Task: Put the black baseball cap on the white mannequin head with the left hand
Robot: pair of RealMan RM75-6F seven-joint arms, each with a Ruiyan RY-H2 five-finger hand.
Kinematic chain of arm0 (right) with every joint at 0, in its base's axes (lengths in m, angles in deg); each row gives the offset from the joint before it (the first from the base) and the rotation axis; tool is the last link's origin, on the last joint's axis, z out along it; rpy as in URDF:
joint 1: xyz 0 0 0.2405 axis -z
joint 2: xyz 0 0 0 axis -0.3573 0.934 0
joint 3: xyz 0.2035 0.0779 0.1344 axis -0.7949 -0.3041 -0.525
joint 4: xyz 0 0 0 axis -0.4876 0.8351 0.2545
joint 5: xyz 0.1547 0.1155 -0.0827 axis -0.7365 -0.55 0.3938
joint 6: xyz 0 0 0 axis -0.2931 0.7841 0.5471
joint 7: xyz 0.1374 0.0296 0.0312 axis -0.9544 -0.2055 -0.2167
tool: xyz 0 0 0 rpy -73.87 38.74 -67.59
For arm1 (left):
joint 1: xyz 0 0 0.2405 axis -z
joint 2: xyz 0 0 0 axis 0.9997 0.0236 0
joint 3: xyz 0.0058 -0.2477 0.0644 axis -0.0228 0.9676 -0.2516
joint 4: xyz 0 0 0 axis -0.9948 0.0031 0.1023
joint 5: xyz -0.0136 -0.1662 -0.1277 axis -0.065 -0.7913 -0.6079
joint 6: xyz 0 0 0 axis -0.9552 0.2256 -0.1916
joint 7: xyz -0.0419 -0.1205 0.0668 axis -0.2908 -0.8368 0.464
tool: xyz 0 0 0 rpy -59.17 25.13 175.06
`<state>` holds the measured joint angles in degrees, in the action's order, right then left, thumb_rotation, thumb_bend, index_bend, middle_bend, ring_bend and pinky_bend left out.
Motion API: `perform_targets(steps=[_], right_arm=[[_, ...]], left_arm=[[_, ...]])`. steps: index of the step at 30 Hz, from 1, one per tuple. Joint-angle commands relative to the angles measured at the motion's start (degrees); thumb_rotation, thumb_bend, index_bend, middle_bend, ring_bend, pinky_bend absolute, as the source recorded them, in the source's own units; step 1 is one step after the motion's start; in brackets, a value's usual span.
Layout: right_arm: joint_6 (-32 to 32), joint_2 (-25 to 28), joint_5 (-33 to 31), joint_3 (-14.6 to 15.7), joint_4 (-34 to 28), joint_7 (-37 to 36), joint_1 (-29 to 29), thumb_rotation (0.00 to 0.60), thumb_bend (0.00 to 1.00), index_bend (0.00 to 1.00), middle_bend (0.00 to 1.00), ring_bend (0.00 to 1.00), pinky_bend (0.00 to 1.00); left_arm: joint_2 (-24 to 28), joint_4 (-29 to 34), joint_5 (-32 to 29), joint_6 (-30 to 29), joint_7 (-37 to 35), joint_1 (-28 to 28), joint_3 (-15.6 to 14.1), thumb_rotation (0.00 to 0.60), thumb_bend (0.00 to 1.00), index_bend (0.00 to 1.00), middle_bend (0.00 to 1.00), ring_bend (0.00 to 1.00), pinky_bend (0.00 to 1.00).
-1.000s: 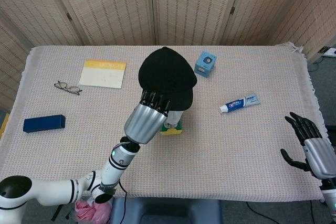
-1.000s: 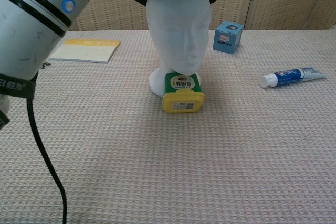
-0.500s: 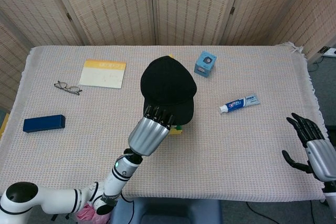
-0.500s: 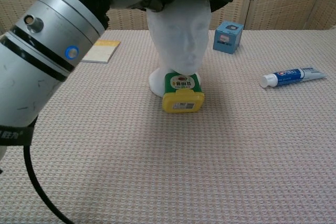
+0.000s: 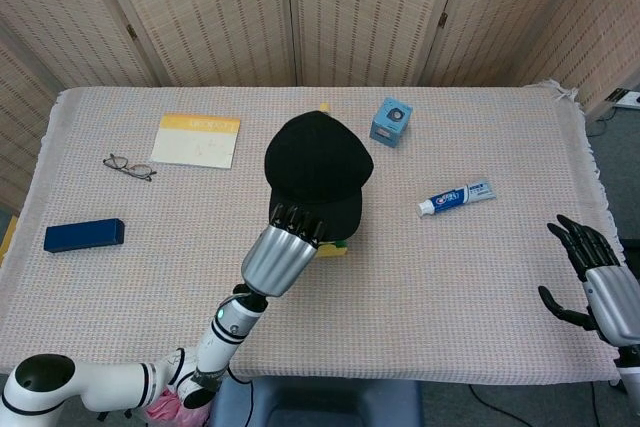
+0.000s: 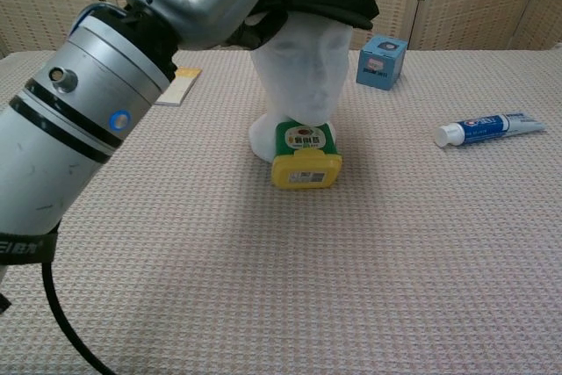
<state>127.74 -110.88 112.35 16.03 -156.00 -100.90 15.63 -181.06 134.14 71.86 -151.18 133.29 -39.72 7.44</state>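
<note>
We see black baseball cap [image 5: 318, 169] sitting atop white mannequin head [image 6: 301, 72], crown up, brim pointing toward us, low over forehead. Head upright on its flared base near table centre, face toward us. In head view we see cap hiding head entirely. Left hand [image 5: 283, 250] grips brim's near edge.

Cap [image 5: 318, 169] sitting on mannequin head [image 6: 301, 68], mid-table. Container [image 6: 306, 156] lying at its 6 o'clock, touching base. Box [image 5: 391, 121] at 2, tube [image 5: 456, 197] at 3, booklet [image 5: 198, 139] and glasses [image 5: 129, 166] at 9–10.
</note>
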Motion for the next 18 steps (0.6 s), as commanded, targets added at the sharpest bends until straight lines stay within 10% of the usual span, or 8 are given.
perform_targets(steps=[1,18], right_arm=[[0.0,0.0,-0.1,0.0,0.0,0.0,0.0,0.6,0.3,0.0,0.0,0.0,0.0],[-0.3,-0.1,-0.1,0.0,0.1,0.2,-0.2,0.6,0.3,0.0,0.0,0.0,0.0]], left_arm=[[-0.4,-1.2,0.2,0.0,-0.6,-0.3,0.2,0.6,0.4,0.52,0.63,0.54,0.62],[-0.7,6.2,-3.5,1.9,7.5,-4.5,-0.9,0.6,0.26,0.27,0.43,0.33,0.56]])
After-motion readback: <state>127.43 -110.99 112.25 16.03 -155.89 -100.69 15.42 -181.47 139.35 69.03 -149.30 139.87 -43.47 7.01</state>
